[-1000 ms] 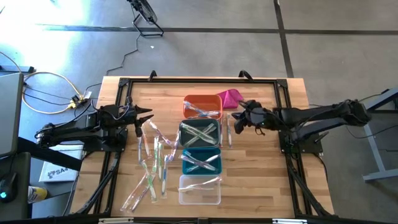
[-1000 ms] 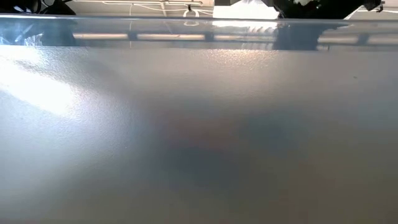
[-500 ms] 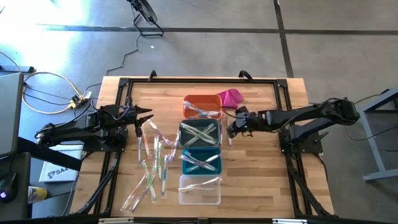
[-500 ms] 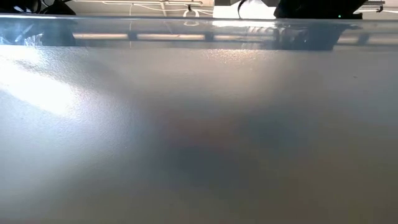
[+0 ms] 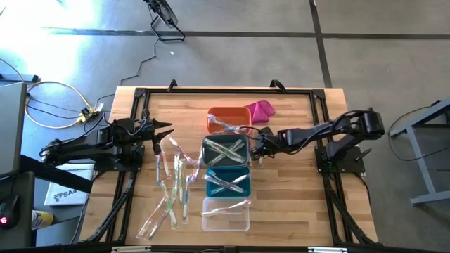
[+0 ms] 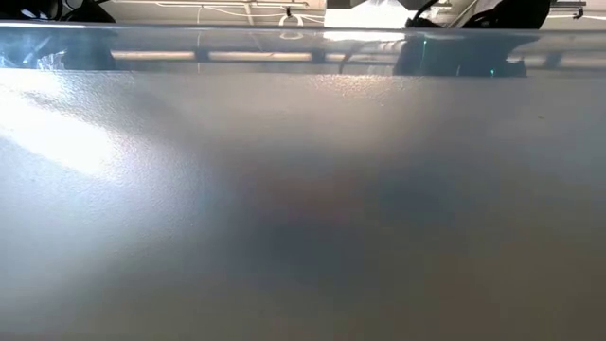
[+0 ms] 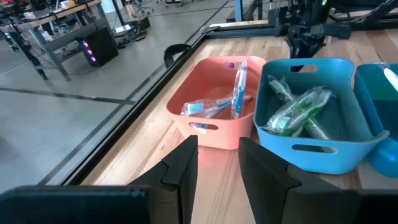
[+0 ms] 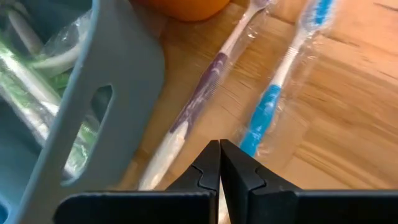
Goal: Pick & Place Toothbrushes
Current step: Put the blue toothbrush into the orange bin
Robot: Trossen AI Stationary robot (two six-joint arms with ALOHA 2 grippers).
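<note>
Two wrapped toothbrushes, one purple and white (image 8: 198, 93) and one blue (image 8: 273, 99), lie flat on the wood just right of the grey bin (image 5: 226, 150). My right gripper (image 8: 219, 163) is shut and slants down, with its tips between the two and low over them (image 5: 257, 149). More toothbrushes lie loose in a pile (image 5: 172, 184) at the table's left. Others lie in the orange bin (image 7: 214, 106) and in the grey bin (image 7: 311, 118). My left gripper (image 7: 214, 165) waits open at the left (image 5: 165, 130), with nothing between its fingers. My right gripper's shut fingertips (image 8: 211, 155) stand right over the wood between the purple-and-white toothbrush and the blue one. I cannot tell whether they touch either wrapper or the table.
Orange (image 5: 228, 119), grey, teal (image 5: 227, 181) and clear (image 5: 226, 214) bins stand in a row down the table's middle. A magenta cloth lump (image 5: 260, 110) lies behind the orange bin's right corner. A black frame (image 5: 320, 140) borders the wood. The low view is blocked by a grey surface.
My right gripper has come down and toward the table's left and near edge. It has tipped more steeply downward and stayed shut. It now stands low beside the grey bin, over the two toothbrushes lying there. The toothbrushes have not moved.
</note>
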